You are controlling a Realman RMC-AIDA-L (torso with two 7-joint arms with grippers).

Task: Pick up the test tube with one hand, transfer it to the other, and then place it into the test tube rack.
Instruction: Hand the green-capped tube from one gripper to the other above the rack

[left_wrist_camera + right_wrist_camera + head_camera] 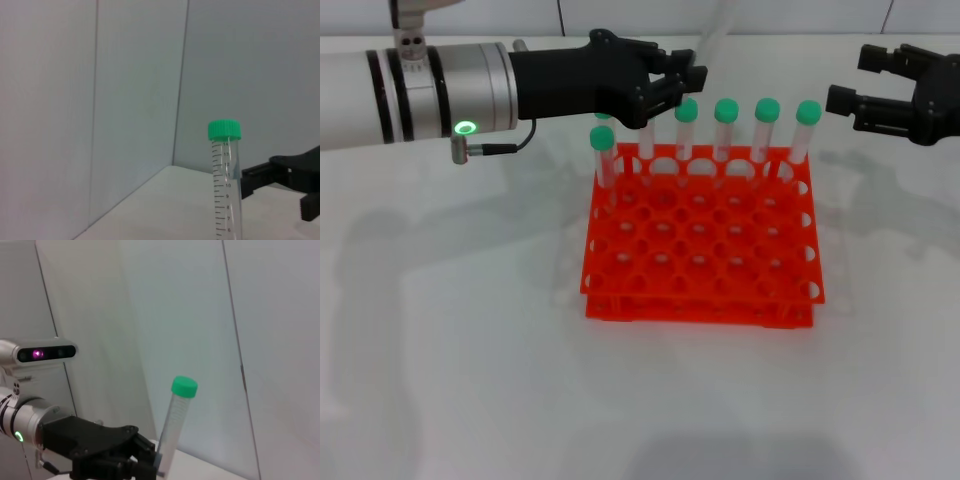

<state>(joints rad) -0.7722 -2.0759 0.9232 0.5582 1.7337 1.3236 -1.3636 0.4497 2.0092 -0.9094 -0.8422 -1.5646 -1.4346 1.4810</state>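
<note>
- The bench (470, 400) is a plain white surface carrying the rack, which sits at its centre.
- The test tube rack (700, 250), bright orange-red with a grid of round holes, holds several green-capped tubes (766, 112) along its 12 o'clock row and its 9 o'clock edge; most holes are free, so a slot is easy to find.
- The left tool (670, 85) reaches in from 9 o'clock over the rack's 11 o'clock corner, clamped on the lower part of the test tube (176, 425).
- That tube leans upward with its green cap high and clear of the fingers, probably so the other tool can take the upper part.
- The right tool (850, 105) hovers at 2 o'clock from the rack, well apart from the tube, fingers spread and holding nothing, apparently waiting for the handover.
- The handover is not yet done; it calls for closing that gap without knocking the standing tubes.
</note>
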